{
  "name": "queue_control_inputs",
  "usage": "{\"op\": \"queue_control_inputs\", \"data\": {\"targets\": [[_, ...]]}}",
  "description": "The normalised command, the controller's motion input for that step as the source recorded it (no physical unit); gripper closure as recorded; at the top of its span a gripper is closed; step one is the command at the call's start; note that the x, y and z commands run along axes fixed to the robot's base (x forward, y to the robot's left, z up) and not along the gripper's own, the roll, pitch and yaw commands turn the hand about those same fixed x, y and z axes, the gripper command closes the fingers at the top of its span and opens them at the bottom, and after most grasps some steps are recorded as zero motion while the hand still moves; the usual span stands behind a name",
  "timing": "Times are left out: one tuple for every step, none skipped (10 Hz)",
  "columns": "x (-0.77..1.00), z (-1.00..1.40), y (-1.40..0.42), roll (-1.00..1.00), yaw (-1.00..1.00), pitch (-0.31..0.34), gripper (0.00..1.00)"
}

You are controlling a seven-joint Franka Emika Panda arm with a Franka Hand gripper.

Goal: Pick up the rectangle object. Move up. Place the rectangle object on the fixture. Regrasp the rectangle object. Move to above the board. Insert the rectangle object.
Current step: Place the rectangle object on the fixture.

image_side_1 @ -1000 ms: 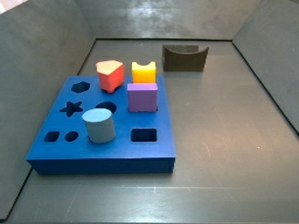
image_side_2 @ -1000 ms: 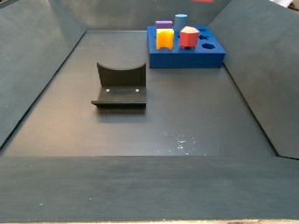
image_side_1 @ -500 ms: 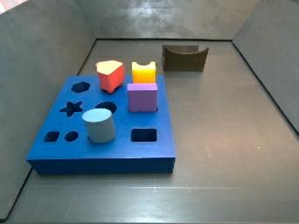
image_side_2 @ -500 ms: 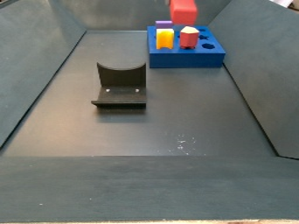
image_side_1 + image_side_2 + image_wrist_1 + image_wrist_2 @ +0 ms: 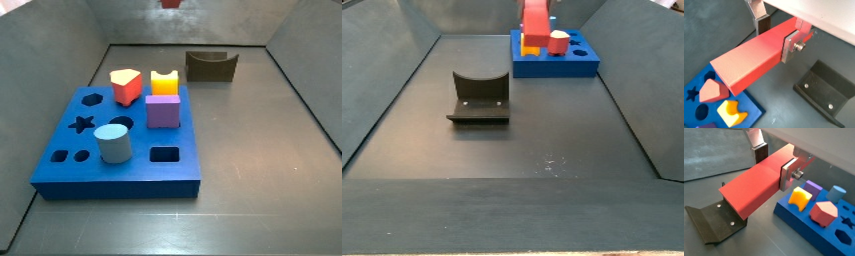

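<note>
The rectangle object (image 5: 537, 20) now hangs further down into a side view than half a second ago, when only its lower part showed at the top edge; it is held pointing steeply down in the air, well clear of the floor, in front of the board (image 5: 556, 62). In both wrist views the gripper (image 5: 777, 34) is closed on the bar, its silver fingers (image 5: 788, 173) pressing opposite faces; the fixture (image 5: 478, 98) stands empty, so the descent looks aimed at placing the bar there for a regrasp.

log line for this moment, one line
pincer: shut on rectangle object | bar: held pointing steeply down in air | fixture: empty | board: square hole open
</note>
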Motion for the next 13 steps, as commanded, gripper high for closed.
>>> {"op": "queue_control_inputs", "data": {"targets": [[1.00, -0.13, 0.15, -1.00, -0.10, 0.073, 1.00], [1.00, -0.10, 0.13, -0.87, -0.10, 0.063, 1.00], [1.00, -0.09, 0.12, -0.73, -0.10, 0.053, 1.00], [1.00, -0.08, 0.11, -0.59, -0.10, 0.044, 1.00], [1.00, -0.08, 0.10, -0.44, -0.10, 0.038, 1.00], [1.00, -0.07, 0.09, -0.30, -0.09, 0.033, 1.00], [1.00, -0.05, 0.07, -0.20, -0.08, 0.028, 1.00], [1.00, -0.05, 0.07, -0.18, -0.08, 0.022, 1.00], [0.96, -0.04, 0.06, -0.17, -0.07, 0.020, 1.00], [0.85, -0.04, 0.05, -0.18, -0.06, 0.021, 1.00], [0.77, -0.03, 0.04, -0.18, -0.05, 0.028, 1.00], [0.67, -0.02, 0.04, -0.17, -0.05, 0.042, 1.00], [0.60, -0.02, 0.04, -0.17, -0.05, 0.055, 1.00]]}}
